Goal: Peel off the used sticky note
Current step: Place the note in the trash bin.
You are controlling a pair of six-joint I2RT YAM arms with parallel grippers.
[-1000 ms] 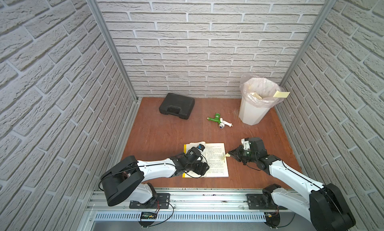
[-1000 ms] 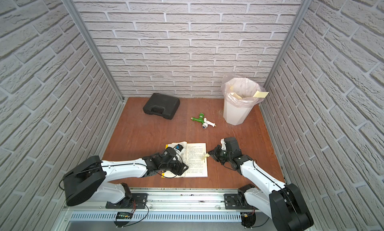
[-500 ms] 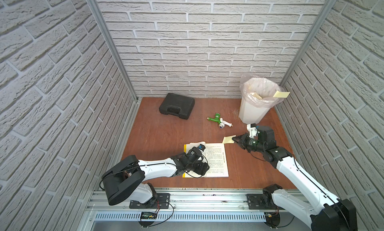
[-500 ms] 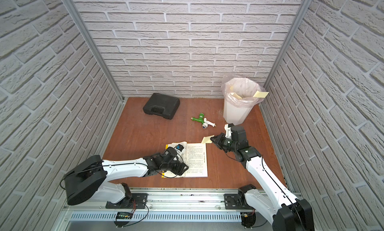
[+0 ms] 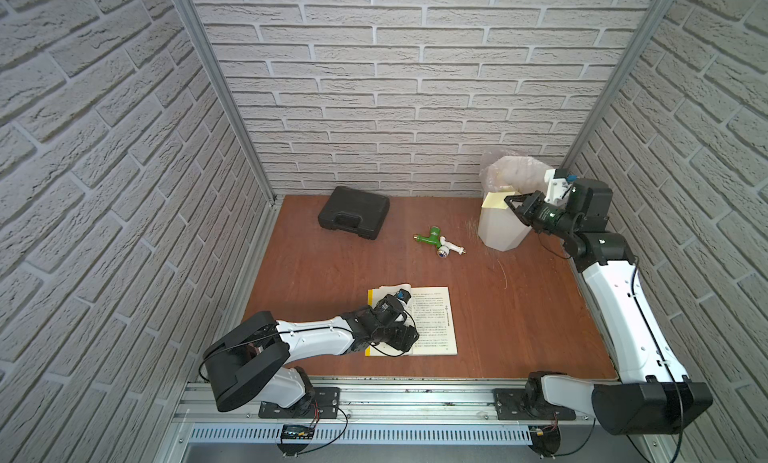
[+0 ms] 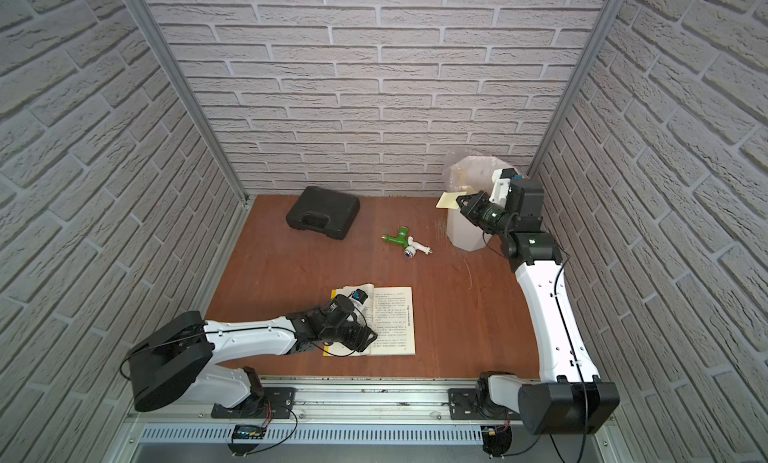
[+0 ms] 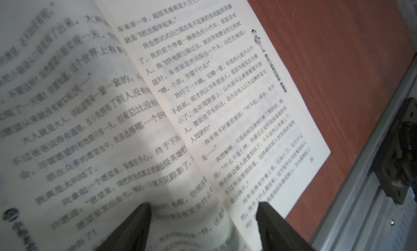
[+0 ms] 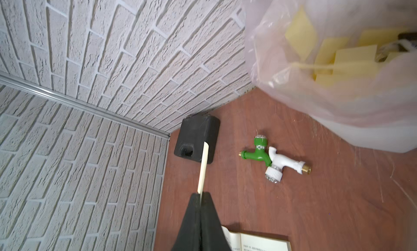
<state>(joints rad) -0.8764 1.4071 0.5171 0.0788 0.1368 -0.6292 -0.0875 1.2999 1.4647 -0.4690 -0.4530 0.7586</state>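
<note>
Right gripper (image 5: 508,200) is pinched tight on the sticky note (image 5: 494,199), up at two o'clock by the bin (image 5: 498,232); I'd carry it over the rim before letting go. Left gripper (image 7: 203,208), jaws wide apart, presses the book (image 5: 434,319) at six o'clock

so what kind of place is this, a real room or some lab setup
Most likely a staged robot test cell: brick-pattern panels in metal framing enclose a wooden table, with the left arm and right arm bolted to a front rail.
</note>
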